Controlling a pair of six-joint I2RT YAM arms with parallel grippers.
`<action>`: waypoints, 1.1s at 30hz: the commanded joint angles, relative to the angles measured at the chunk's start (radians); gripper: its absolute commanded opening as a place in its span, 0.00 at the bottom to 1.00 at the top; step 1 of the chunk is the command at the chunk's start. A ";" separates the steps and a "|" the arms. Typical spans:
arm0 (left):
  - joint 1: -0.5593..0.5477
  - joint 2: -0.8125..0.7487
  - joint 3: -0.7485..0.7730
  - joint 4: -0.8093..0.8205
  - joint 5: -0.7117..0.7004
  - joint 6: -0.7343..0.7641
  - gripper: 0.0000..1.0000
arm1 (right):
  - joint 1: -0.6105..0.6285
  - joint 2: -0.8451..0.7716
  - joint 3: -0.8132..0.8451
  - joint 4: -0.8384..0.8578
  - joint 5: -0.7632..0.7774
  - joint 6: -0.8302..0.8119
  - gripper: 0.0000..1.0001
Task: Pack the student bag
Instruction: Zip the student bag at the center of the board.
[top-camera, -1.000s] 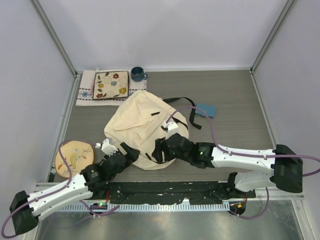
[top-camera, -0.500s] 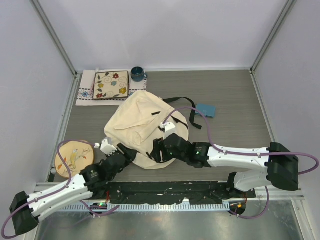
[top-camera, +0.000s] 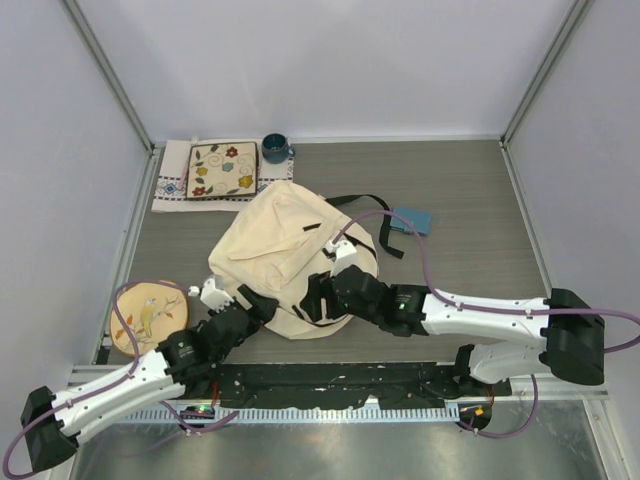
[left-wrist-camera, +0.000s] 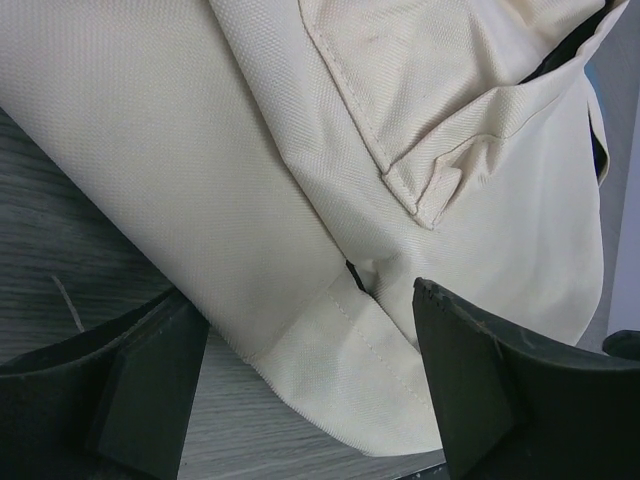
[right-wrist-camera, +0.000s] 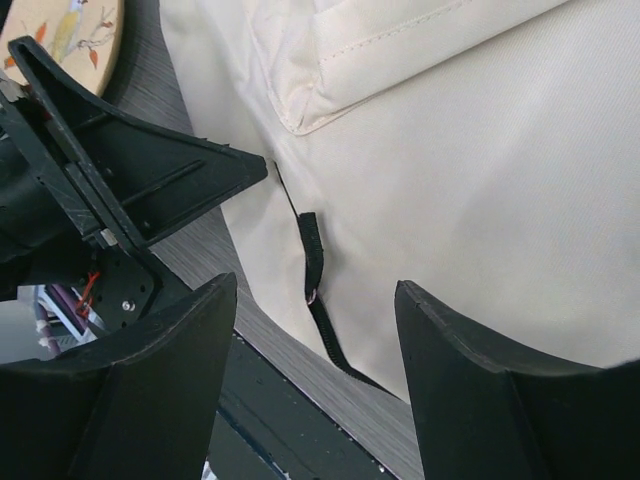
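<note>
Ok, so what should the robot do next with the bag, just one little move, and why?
Probably close the left hand on the student bag. Its open fingers sit either side of the bag's stitched hem, and the right hand is open too, so nothing holds the bag yet. A grip there would likely steady it for opening.

Left arm extends low toward the near-left corner of the cream fabric backpack, jaws spread astride it. Right arm reaches its near edge, jaws apart.
</note>
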 joint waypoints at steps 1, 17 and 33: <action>-0.002 -0.022 0.065 -0.059 -0.003 0.011 0.87 | 0.005 -0.061 0.006 0.015 0.029 0.050 0.71; -0.002 -0.126 0.145 -0.220 -0.018 0.015 0.99 | 0.005 -0.125 0.023 -0.083 0.090 0.073 0.73; -0.002 0.050 0.213 -0.226 0.161 -0.086 0.99 | 0.003 -0.140 0.045 -0.151 0.001 0.114 0.71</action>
